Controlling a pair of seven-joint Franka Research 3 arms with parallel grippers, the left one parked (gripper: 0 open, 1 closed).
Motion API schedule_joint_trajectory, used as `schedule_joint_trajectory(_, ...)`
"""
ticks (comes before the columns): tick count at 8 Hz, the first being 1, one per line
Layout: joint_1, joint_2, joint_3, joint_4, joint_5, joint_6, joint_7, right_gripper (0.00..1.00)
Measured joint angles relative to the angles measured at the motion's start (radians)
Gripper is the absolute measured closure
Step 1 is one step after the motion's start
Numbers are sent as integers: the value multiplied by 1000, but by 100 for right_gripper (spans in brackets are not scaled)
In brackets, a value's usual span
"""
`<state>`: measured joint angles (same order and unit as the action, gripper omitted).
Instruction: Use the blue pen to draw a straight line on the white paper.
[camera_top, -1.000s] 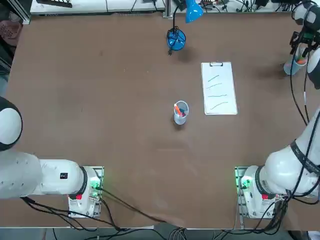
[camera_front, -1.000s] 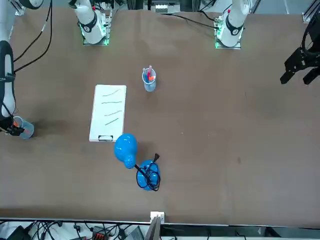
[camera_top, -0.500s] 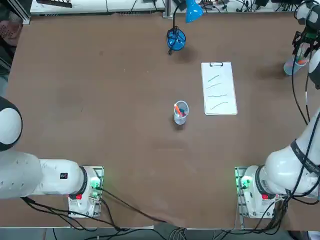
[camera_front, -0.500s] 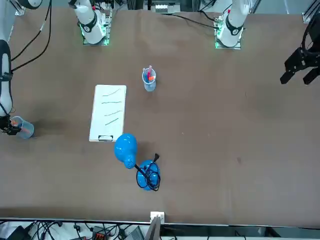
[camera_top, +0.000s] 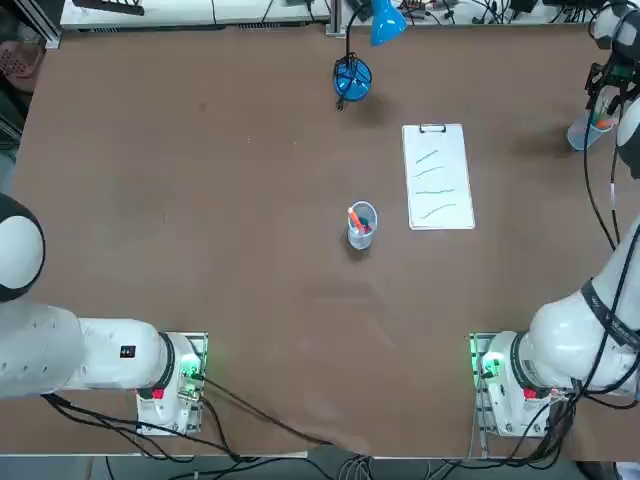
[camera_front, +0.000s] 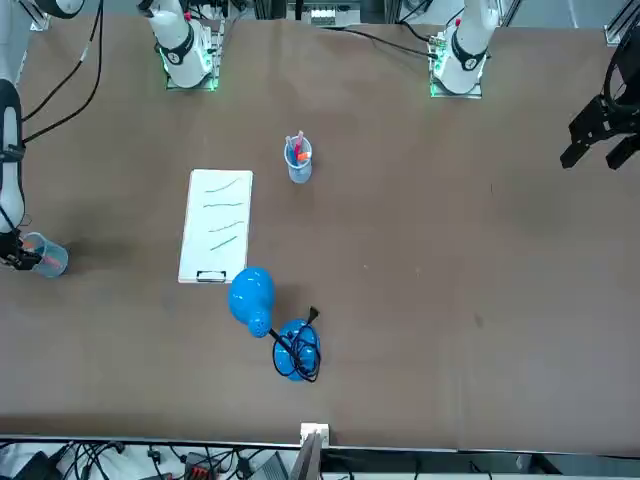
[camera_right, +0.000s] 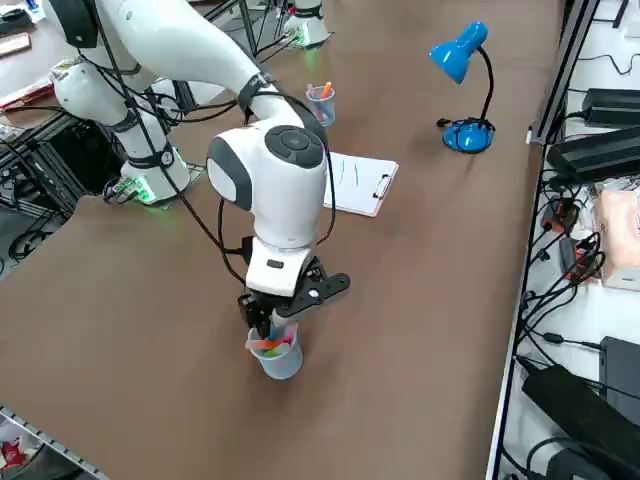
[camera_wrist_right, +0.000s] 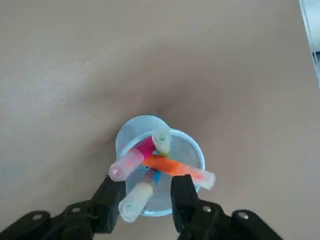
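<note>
The white paper (camera_top: 438, 177) lies clipped at its far short edge, with a few slanted strokes, right of the table's middle. Well to its right stands a clear cup (camera_wrist_right: 160, 170) holding several pens, orange, pink and pale. My right gripper (camera_wrist_right: 147, 197) hangs over this cup (camera_right: 277, 355), open, its fingers (camera_wrist_right: 184, 192) on either side of a pale pen end (camera_wrist_right: 132, 201), with a gap at one side. A sliver of blue (camera_wrist_right: 154, 175) shows deeper in the cup. I cannot tell which pen is the blue pen.
A second clear cup (camera_top: 361, 224) with orange and blue pens stands left of the paper. The blue desk lamp (camera_top: 352, 78) is at the far edge. The cup under my gripper (camera_top: 585, 130) is close to the table's right edge.
My right hand has shifted slightly over the cup at the table's right edge. The paper, both cups and the lamp have not moved.
</note>
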<state>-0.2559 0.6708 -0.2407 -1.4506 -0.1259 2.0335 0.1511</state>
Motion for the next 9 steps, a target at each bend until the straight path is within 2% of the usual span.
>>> schedule_joint_trajectory(9, -5, 5, 0, 0, 0, -5, 0, 48)
